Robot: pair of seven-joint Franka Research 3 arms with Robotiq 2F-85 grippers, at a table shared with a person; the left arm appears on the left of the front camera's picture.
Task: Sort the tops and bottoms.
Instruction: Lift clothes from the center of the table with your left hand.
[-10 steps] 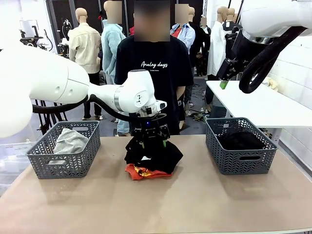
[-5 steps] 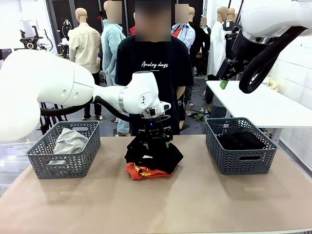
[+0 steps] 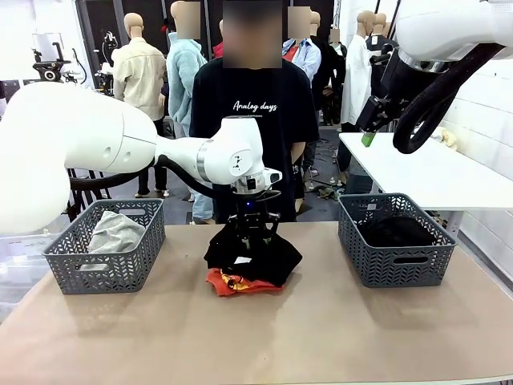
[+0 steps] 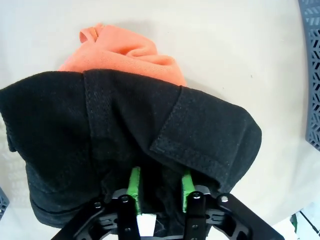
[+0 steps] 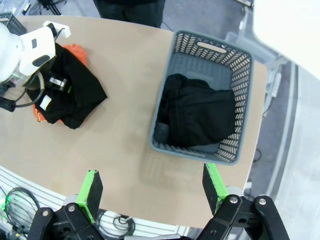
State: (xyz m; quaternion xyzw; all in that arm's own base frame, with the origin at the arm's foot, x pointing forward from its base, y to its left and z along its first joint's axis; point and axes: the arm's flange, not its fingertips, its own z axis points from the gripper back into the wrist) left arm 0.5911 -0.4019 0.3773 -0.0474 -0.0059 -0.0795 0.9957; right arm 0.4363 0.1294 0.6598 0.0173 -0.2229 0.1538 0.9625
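Mid-table lies a plain black bottoms garment on top of the orange-red top. My left gripper points straight down into the black cloth, and its green pads are closing around a fold near a small white label. The light grey top lies in the left basket. Another black bottoms garment fills the right basket. My right gripper hangs open high above the table's right side, holding nothing.
A person in a black T-shirt stands at the far edge, just behind the pile. A white table stands beyond the right basket. Bare tabletop runs along the near side and between pile and baskets.
The left gripper's fingers have drawn together from wide open onto the black garment. The left arm has shifted slightly down. The right arm has not moved.
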